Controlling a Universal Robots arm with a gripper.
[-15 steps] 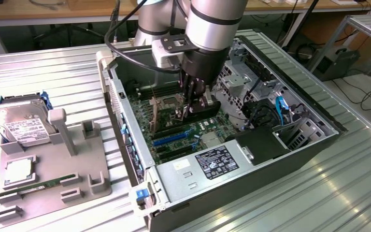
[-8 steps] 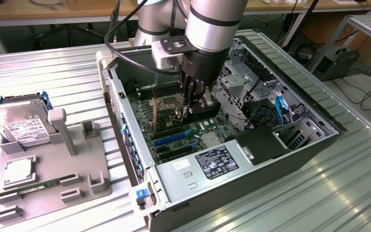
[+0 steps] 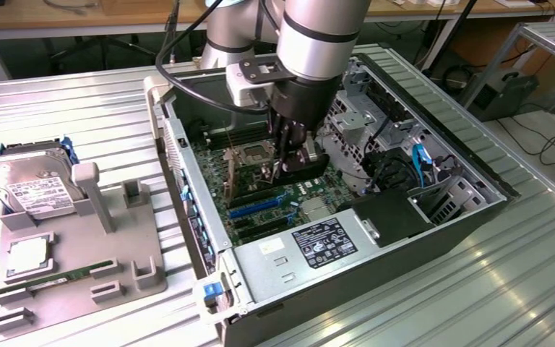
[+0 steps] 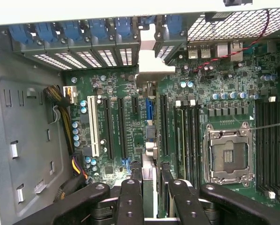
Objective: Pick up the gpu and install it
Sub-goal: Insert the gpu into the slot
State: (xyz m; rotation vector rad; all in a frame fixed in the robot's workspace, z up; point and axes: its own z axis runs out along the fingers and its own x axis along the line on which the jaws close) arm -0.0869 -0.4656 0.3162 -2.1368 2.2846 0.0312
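I am pinching the gpu (image 3: pixel 302 165) edge-on in my pincer (image 3: pixel 292 163), aligning it with the motherboard (image 3: pixel 258 195) slots.

bright even light, glare on the metal table (image 3: pixel 509 282), soft focus.

Black rectangular label with white print (image 3: pixel 324 243) on the silver power supply box (image 3: pixel 287 264), white label (image 3: pixel 35 194) on the silver hard drive (image 3: pixel 25 186), both seemingly printed but illegible
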